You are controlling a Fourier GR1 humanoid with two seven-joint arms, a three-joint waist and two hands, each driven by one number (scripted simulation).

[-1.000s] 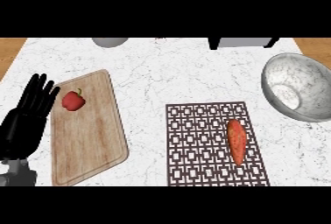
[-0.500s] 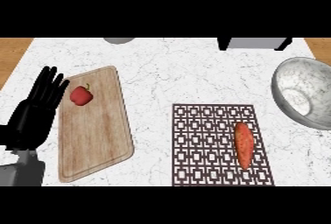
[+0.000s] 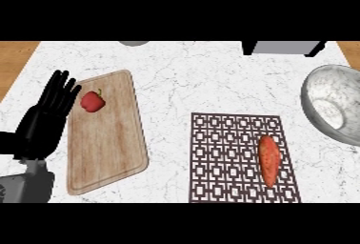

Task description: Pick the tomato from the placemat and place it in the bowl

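- Left black hand [image 3: 44, 119], fingers straight and holding nothing, rests at the white marble desk's [image 3: 190, 71] left edge; right hand unseen.
- Orange elongated vegetable [image 3: 268, 153] lies lengthwise on the dark lattice placemat [image 3: 225, 162], far to its right.
- Beyond, the grey metal bowl [image 3: 337, 112].

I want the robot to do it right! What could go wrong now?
1. The task says tomato, but the patterned brown placemat holds a long orange vegetable; the small red fruit lies on the wooden cutting board. The robot might grab the wrong one.
2. The silver metal bowl sits far right, partly out of view, while only the open black left hand shows, at the far left. That could be a long carry.
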